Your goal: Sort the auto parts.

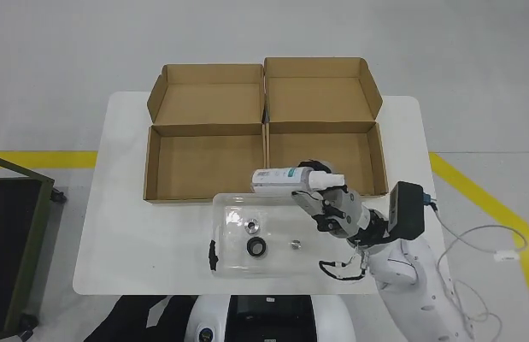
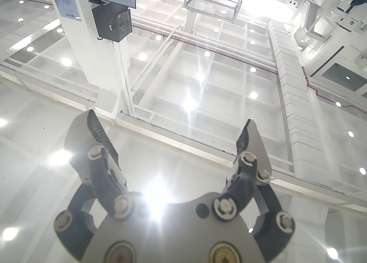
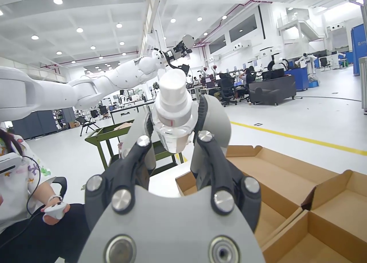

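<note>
your right gripper is clamped on the spray bottle near its neck, centre frame; tilt it and it may pivot, missing the cardboard box

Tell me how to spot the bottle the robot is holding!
Look at the white table with two open cardboard boxes and a clear tray nearer the robot. Between the tray and the boxes, the right gripper holds the bottle sideways. It's long with a white spray cap, unlike the small round parts in the tray.
</note>
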Motion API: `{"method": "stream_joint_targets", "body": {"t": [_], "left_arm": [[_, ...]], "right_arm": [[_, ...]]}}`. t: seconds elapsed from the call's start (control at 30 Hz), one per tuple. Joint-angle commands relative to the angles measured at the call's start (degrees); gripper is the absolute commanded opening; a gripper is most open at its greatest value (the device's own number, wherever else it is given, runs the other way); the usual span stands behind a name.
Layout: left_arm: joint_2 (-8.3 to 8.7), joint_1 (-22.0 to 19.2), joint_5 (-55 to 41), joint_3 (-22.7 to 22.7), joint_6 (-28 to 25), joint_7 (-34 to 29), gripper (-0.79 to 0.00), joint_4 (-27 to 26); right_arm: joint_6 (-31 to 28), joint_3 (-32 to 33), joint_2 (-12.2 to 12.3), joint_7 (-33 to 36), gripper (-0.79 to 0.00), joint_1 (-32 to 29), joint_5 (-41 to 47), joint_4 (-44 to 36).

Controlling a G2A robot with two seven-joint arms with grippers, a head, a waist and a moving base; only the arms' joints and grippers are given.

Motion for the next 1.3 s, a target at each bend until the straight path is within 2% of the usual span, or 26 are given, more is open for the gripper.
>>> {"method": "stream_joint_targets", "body": {"t": [0.0, 0.13, 0.23, 0.7, 1.07, 1.27], "left_arm": [[0.00, 0.0, 0.0, 0.0, 0.0, 0.0, 0.000, 0.0], [0.00, 0.0, 0.0, 0.0, 0.0, 0.0, 0.000, 0.0], [0.00, 0.0, 0.0, 0.0, 0.0, 0.0, 0.000, 0.0], [0.00, 0.0, 0.0, 0.0, 0.0, 0.0, 0.000, 0.0], [0.00, 0.0, 0.0, 0.0, 0.0, 0.0, 0.000, 0.0], [0.00, 0.0, 0.0, 0.0, 0.0, 0.0, 0.000, 0.0]], "right_arm": [[-0.5, -0.4, -0.1, -0.2, -0.785, 0.2, 0.8, 0.4], [-1.5, -0.6, -0.1, -0.1, -0.785, 0.8, 1.5, 1.4], [-0.1, 0.1, 0.0, 1.0, -0.785, 0.7, -0.1, 1.5], [13.7, 3.3, 0.5, 12.2, -0.785, -0.9, -14.5, 1.6], [21.7, 2.5, 0.3, 23.9, -0.785, 4.6, -21.0, 6.9], [22.3, 0.5, 0.0, 29.2, -0.785, 8.5, -20.5, 11.7]]}}
